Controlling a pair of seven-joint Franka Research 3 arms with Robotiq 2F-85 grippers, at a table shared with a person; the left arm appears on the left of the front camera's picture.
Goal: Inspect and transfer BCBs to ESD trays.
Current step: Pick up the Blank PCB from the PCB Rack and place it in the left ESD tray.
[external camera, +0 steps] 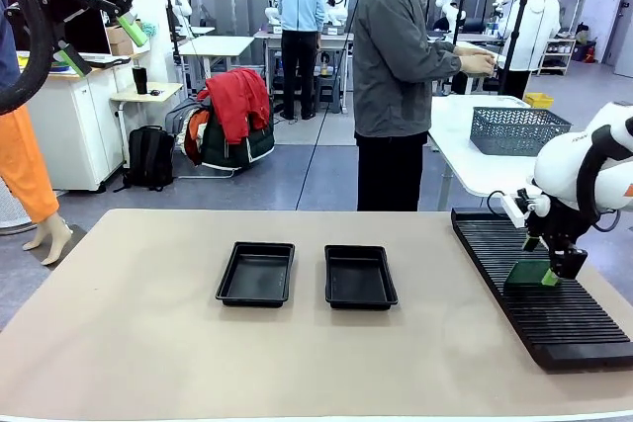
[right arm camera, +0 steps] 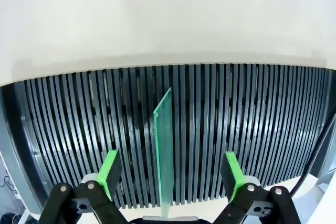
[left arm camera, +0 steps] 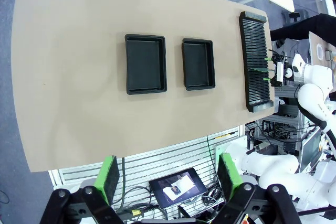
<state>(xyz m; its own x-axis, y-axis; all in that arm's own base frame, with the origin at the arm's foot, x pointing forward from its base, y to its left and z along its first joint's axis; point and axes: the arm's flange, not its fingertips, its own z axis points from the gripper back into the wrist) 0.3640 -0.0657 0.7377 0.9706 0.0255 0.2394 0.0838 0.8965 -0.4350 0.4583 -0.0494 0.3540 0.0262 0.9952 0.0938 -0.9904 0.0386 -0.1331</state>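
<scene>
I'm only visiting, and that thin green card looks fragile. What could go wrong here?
The right gripper stands open astride the BCB, which stands on edge in the slotted rack. Closing off-centre could tilt or jam it. A weak grip might drop it before it reaches the ESD trays.

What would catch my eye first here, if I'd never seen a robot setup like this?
Probably the thin green circuit board standing on edge in the long black slotted rack at the right of the table. The right gripper sits open astride it, with its pads clear of both faces. Next come two empty black trays side by side mid-table, and the left gripper, open and raised high at the left.
</scene>
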